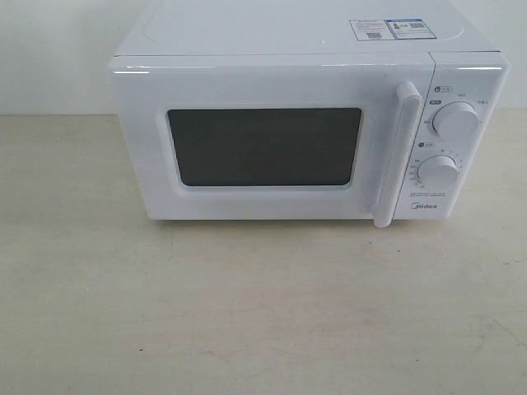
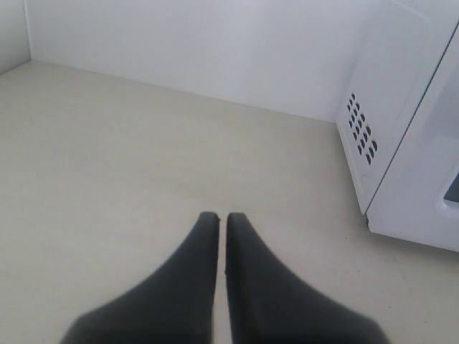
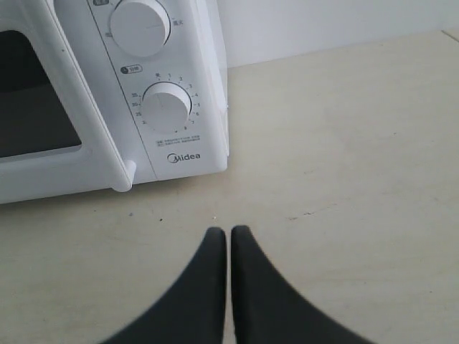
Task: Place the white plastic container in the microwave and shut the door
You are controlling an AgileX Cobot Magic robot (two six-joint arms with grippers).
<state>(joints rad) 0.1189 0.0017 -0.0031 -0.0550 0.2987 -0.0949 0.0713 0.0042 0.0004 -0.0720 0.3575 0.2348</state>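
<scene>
The white Midea microwave (image 1: 305, 115) stands at the back of the table with its door (image 1: 272, 144) closed, dark window in the middle and tall bar handle (image 1: 397, 156) on its right. Two round knobs (image 1: 454, 119) sit on the panel. The white plastic container is out of view in every frame. Neither gripper shows in the exterior view. My left gripper (image 2: 221, 217) is shut and empty over bare table, beside the microwave's vented side (image 2: 362, 136). Also shut and empty, my right gripper (image 3: 229, 232) hovers in front of the knob panel (image 3: 168, 107).
A beige tabletop (image 1: 263, 313) stretches in front of the microwave. White walls (image 2: 215, 43) close off the back and the left corner. A sticker (image 1: 387, 29) lies on the microwave's top.
</scene>
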